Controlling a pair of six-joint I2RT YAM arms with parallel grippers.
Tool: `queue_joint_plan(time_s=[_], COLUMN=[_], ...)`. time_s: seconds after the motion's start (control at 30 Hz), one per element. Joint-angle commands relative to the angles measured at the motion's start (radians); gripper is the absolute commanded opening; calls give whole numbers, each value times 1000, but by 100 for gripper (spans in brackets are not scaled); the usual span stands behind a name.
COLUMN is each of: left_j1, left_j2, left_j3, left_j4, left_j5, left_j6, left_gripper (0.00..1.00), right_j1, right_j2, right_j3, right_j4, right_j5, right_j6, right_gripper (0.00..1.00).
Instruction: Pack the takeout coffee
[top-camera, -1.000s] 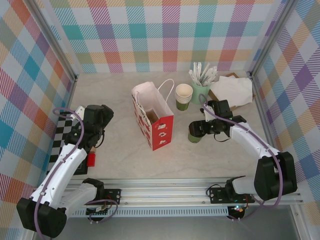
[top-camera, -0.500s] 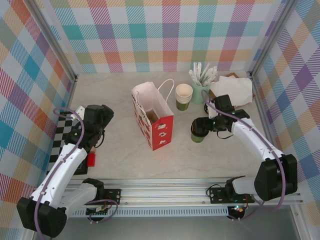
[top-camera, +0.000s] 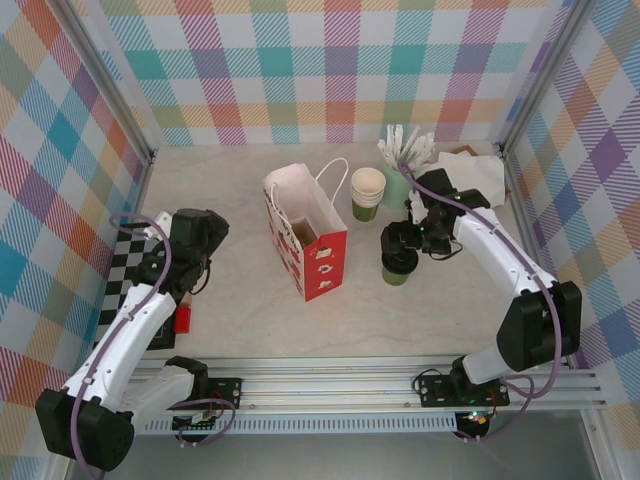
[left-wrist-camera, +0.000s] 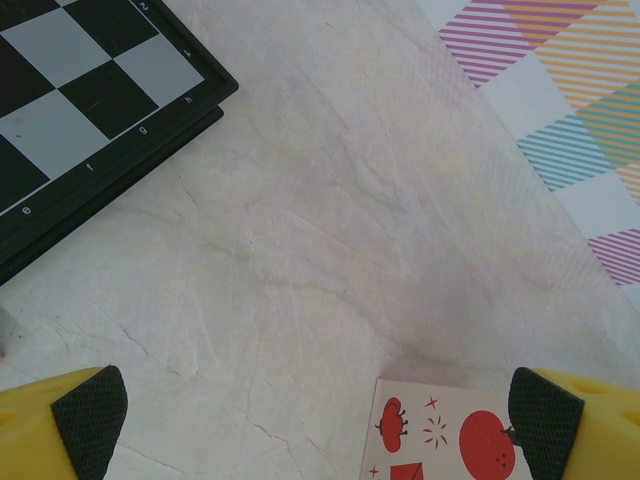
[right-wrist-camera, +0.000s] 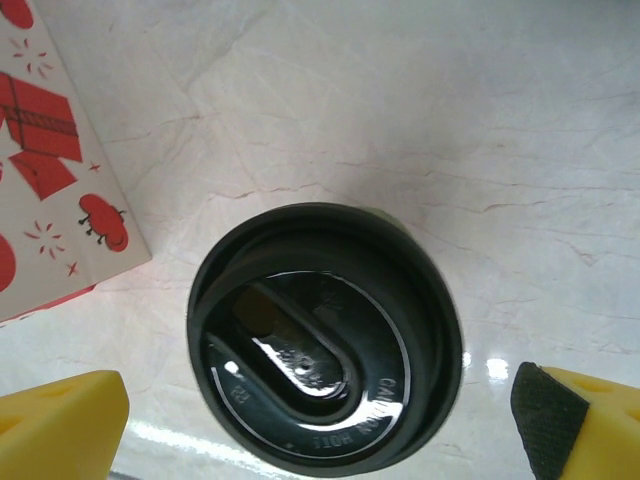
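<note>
The takeout coffee (top-camera: 397, 268), a dark-green cup with a black lid (right-wrist-camera: 322, 340), stands on the table just right of the red-and-white paper bag (top-camera: 306, 236). My right gripper (top-camera: 400, 240) hovers over the cup, open. In the right wrist view the lid lies between the right gripper (right-wrist-camera: 315, 425) fingers, which stand wide and clear of it. My left gripper (top-camera: 203, 240) is open over bare table left of the bag. In the left wrist view the left gripper (left-wrist-camera: 318, 420) holds nothing, and a corner of the bag (left-wrist-camera: 440, 440) shows near its right finger.
A stack of paper cups (top-camera: 367, 192), a mint-green cup of white sticks (top-camera: 403, 172) and white napkins (top-camera: 465, 180) stand behind the coffee. A chessboard (top-camera: 128, 272) and a small red object (top-camera: 182, 318) lie at the left, by my left arm.
My right gripper has risen a little at the cup's lid and tilted. The cup stays standing on the table. The left arm has barely moved.
</note>
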Motion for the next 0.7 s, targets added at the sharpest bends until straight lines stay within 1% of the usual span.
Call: queue_joint_plan(time_s=[0.0,0.07,0.2,0.53,0.67], left_j1=[13,12,13,13,12], left_j2=[-2,-5,-13,-20,-19], left_j3=[-9,-12,-14,-19,-23], left_j4=[18,16,10,8,11], left_j5=[-4,-5,-13,-18,-18], left_j6=[8,7,8,8,8], left_gripper=[100,100,100,100,100], right_j1=[28,42,72,105,120], right_j2=[39,67,109,148,184], right_j3=[49,71,100,127,156], right_j4=[-70,-101,-145,-170,-211], right_j5=[25,70,124,128,195], right_j6=[12,6,2,17,54], right_gripper=[100,100,100,100,100])
